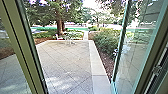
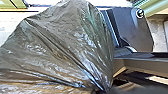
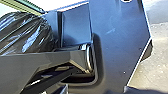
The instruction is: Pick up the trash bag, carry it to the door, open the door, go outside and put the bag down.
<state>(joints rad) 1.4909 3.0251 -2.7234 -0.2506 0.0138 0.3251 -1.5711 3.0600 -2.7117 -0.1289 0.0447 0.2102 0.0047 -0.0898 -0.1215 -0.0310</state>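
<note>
Trash bag (image 2: 62, 47) bunches into the closed left hand (image 2: 106, 90).

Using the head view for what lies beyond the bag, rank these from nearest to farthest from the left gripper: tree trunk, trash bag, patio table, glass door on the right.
1. Trash bag, large in the left wrist view.
2. Glass door, right side.
3. Patio table, far patio edge.
4. Tree trunk, beyond the patio.

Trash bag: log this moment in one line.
trash bag: near left wrist | hold: unclear | glass door: open | paved yard: ahead
</note>
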